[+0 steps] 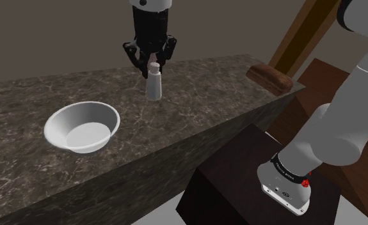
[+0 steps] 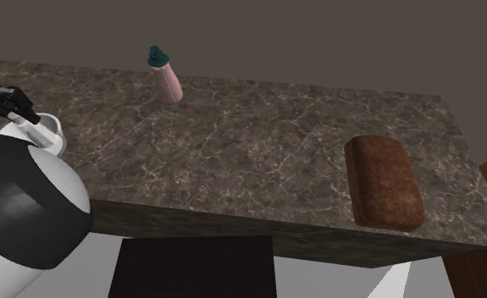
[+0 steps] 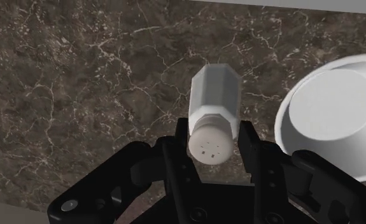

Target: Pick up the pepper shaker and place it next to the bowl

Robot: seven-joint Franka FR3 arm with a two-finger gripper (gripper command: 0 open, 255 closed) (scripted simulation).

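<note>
Two black fingers (image 3: 175, 156) of the gripper (image 1: 153, 64) pinch the white pepper shaker (image 1: 153, 84) at its top w/ the holes, so it stays straight & won't tip. It's at the dark stone counter (image 1: 227, 89), near the white bowl (image 1: 54, 121) but not next to it yet. Can't tell if it's lifted.

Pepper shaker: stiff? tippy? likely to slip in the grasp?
Probably rigid: the pepper shaker has a faceted, hard-looking body. Tall and narrow, so it likely tips if nudged high. The tool clasps only its cap end, so it might pivot or slip.
</note>
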